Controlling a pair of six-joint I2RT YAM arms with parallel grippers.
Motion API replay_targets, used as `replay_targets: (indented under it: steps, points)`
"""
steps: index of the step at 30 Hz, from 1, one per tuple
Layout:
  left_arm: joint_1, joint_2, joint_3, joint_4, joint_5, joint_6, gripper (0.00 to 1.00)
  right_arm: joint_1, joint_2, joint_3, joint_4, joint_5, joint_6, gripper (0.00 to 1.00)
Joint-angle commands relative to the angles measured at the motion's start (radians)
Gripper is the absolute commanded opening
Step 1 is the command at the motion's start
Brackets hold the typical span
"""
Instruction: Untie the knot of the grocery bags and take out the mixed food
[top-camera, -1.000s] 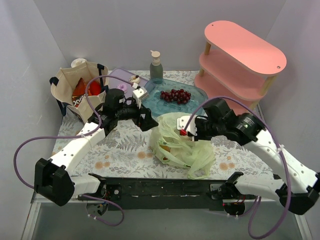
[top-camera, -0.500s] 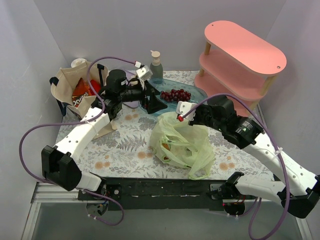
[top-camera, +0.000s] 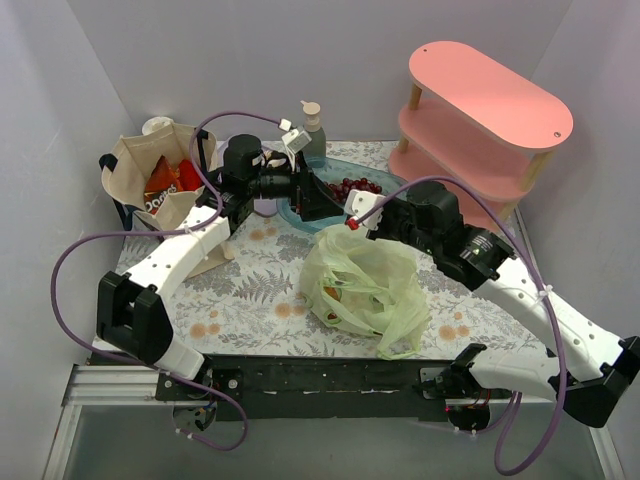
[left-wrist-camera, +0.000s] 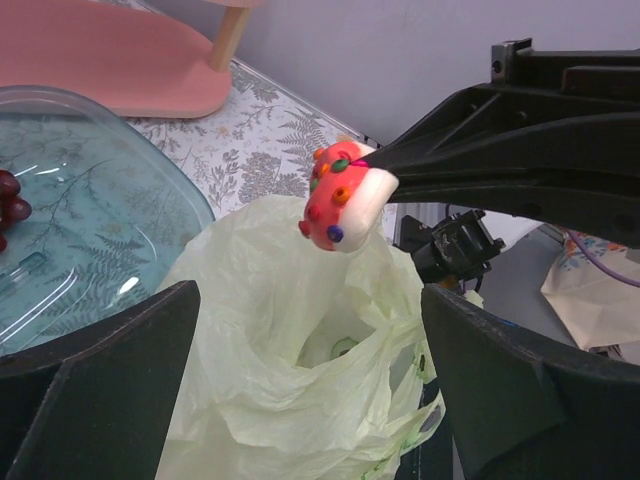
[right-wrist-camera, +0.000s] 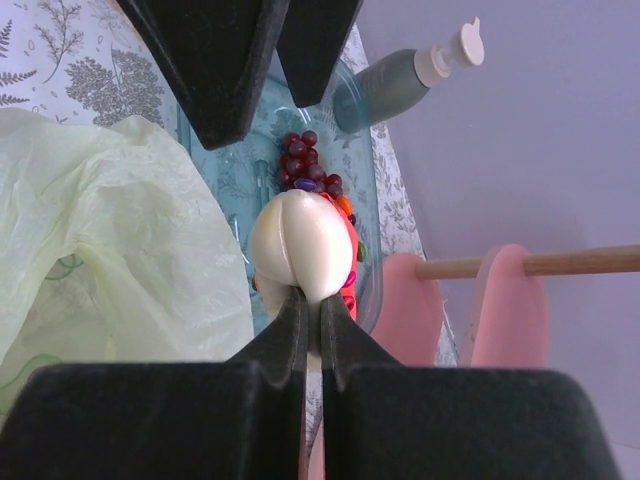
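The pale-green plastic bag (top-camera: 365, 290) lies crumpled at the table's middle. Its mouth gapes open in the left wrist view (left-wrist-camera: 290, 370), and no tied knot shows. My right gripper (top-camera: 358, 222) is shut on a small cream-and-red sprinkled treat (right-wrist-camera: 300, 245), held above the bag's far edge; the treat also shows in the left wrist view (left-wrist-camera: 343, 195). My left gripper (top-camera: 318, 200) is open and empty, just beyond it over the clear blue tray (top-camera: 395, 185). Dark red grapes (top-camera: 350, 188) lie in the tray. The beige tote (top-camera: 140, 170) holds a Doritos bag (top-camera: 160, 185).
A pump bottle (top-camera: 313, 130) stands behind the tray. A pink three-tier shelf (top-camera: 485, 110) stands at the back right. Grey walls close in the left, back and right sides. The two arms nearly meet over the tray's near edge.
My right gripper has lifted the sprinkled treat out of the green bag toward the tray. My left gripper has swung up and right, from beside the bag to over the tray.
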Motion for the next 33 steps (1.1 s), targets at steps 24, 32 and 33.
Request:
replay_targets:
  steps: [24,32,33]
  points:
    - [0.026,0.083,0.143,-0.007,-0.068,0.064,0.00,-0.021,0.072,0.152,-0.059,-0.057,0.115,0.86]
    - [0.079,0.083,0.352,-0.413,-0.367,0.530,0.00,-0.159,-0.040,0.100,-0.146,-0.038,0.162,0.90]
    - [0.084,0.080,0.352,-0.433,-0.404,0.576,0.00,-0.192,-0.045,0.094,-0.146,-0.037,0.190,0.90]
